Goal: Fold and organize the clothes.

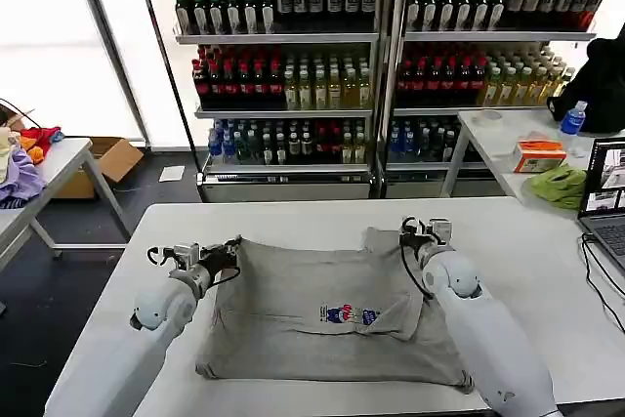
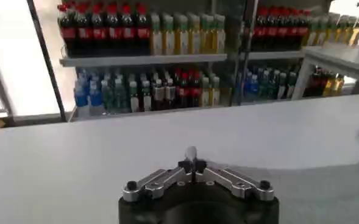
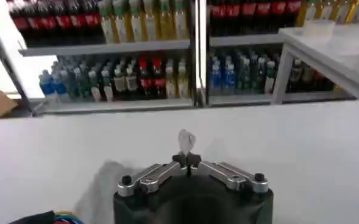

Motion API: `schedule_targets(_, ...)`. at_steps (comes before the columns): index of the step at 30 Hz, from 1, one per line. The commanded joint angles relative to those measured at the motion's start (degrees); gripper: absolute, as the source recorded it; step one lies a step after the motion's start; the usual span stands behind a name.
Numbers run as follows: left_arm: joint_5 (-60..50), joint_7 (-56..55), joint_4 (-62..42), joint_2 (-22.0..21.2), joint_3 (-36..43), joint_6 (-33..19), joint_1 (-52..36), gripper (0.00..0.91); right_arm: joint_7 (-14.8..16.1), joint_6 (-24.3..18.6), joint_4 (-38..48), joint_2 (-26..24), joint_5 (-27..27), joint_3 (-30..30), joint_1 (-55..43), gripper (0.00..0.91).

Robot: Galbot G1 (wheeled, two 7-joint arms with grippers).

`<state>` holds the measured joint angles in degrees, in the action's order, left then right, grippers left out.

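A light grey shirt (image 1: 312, 314) with a small multicoloured chest print (image 1: 349, 315) lies partly folded on the white table (image 1: 527, 251). Its right sleeve is turned in over the body. My left gripper (image 1: 232, 247) is at the shirt's far left corner, shut on a pinch of the fabric. In the left wrist view a small grey tuft of the shirt (image 2: 191, 152) sticks out past the left gripper (image 2: 192, 163). My right gripper (image 1: 416, 231) is shut on the far right corner. There a tuft of the shirt (image 3: 186, 140) shows above the right gripper (image 3: 186, 159).
Shelves of bottled drinks (image 1: 293, 75) stand behind the table. To the right, a side table (image 1: 498, 139) holds a lime-green cloth (image 1: 560, 185), an orange box (image 1: 539, 154), a water bottle (image 1: 572, 121) and a laptop (image 1: 605, 192). Purple and orange garments (image 1: 20, 168) lie on a table at left.
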<state>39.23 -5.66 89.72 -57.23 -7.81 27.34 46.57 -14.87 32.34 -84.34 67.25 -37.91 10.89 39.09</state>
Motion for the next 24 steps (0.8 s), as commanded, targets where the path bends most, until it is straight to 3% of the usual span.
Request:
schedule_targets(1, -1.2, 0.0, 8.3, 2.1, -3.7, -2.2, 6.5, 0.000, -0.8, -0.1, -14.9, -1.6, -1.1, 2.5, 4.7, 0.000)
schedule_targets(7, -2.3, 0.4, 12.6, 3.1, -5.9, -2.4, 12.4, 0.000, -1.3, -0.2, -22.6, -3.1, -0.8, 5.1, 13.1, 0.000)
schedule_targets(14, -5.9, 1.5, 16.5, 2.8, -8.1, -3.3, 19.5, 0.010, -1.5, -1.1, -30.0, -1.3, 2.2, 10.9, 27.3, 0.000)
schedule_targets(24, -8.4, 2.3, 18.6, 2.9, -10.8, -3.6, 25.4, 0.000, -1.2, -3.5, -34.9, -0.5, 3.6, 20.4, 42.7, 0.000)
